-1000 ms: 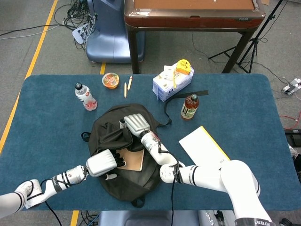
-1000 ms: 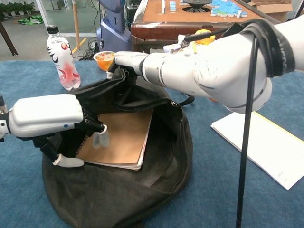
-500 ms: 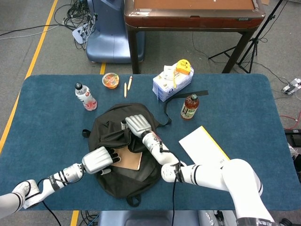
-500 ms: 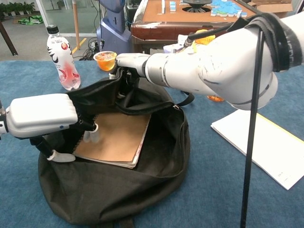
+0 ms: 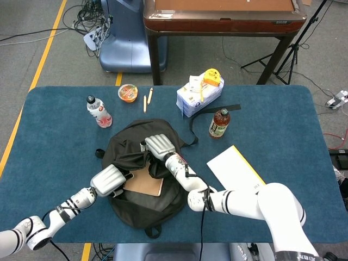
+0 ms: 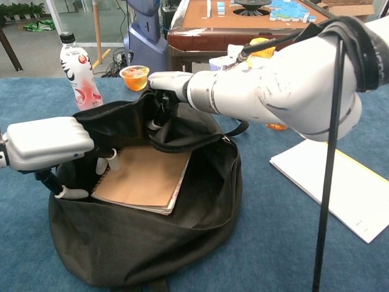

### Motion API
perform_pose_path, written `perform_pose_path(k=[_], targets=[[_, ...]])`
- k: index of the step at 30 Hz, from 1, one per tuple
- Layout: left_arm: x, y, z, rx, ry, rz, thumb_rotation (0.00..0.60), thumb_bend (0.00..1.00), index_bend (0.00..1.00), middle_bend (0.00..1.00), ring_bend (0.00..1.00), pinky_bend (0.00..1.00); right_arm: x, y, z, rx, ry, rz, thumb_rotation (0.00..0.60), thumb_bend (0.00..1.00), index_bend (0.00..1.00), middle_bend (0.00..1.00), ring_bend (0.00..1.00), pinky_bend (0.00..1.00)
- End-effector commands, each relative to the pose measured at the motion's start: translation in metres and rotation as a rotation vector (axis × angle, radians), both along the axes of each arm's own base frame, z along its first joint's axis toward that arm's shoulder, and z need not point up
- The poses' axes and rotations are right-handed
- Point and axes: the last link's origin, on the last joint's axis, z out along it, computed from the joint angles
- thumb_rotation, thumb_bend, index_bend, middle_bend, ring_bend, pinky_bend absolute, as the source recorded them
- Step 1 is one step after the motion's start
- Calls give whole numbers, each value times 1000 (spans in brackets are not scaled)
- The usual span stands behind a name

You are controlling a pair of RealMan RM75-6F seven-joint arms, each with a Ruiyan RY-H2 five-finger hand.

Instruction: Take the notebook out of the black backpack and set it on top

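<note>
The black backpack [image 5: 163, 201] [image 6: 152, 249] lies open on the blue table, near the front edge. A brown notebook [image 5: 144, 184] [image 6: 146, 179] lies flat inside its mouth, partly under the upper flap. My left hand [image 5: 109, 180] [image 6: 48, 143] is at the bag's left rim. Its fingertips [image 6: 103, 164] curl onto the notebook's left edge and its thumb lies on the rim fabric below. My right hand [image 5: 159, 145] [image 6: 167, 82] grips the upper flap and holds it raised above the notebook.
A pink-labelled bottle [image 5: 99, 111] [image 6: 78, 73] stands left of the bag, with an orange cup [image 5: 128, 92] and pencils [image 5: 147, 99] behind it. A white box [image 5: 199, 95] and a tea bottle [image 5: 219, 123] stand at the back right. White sheets [image 5: 235, 168] [image 6: 340, 182] lie to the right.
My left hand has drawn back to the left, its fingers sliding from the cover to the notebook's left edge. Bag and notebook shifted slightly left with it. My right hand keeps hold of the flap.
</note>
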Motion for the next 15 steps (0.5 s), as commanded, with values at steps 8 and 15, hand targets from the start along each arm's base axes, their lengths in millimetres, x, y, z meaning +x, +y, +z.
perform_pose_path(k=[8,15], targets=[[5,-4,-1,-45,48,107,501,215,268,430,434,441,-2,1,-2,-2,8,5,600,976,742,571,483,487],[20,-18,-4,-128,-58,134,502,215,261,430,434,441,-2,-1,-4,-9,7,0,600,976,742,571,483,487]])
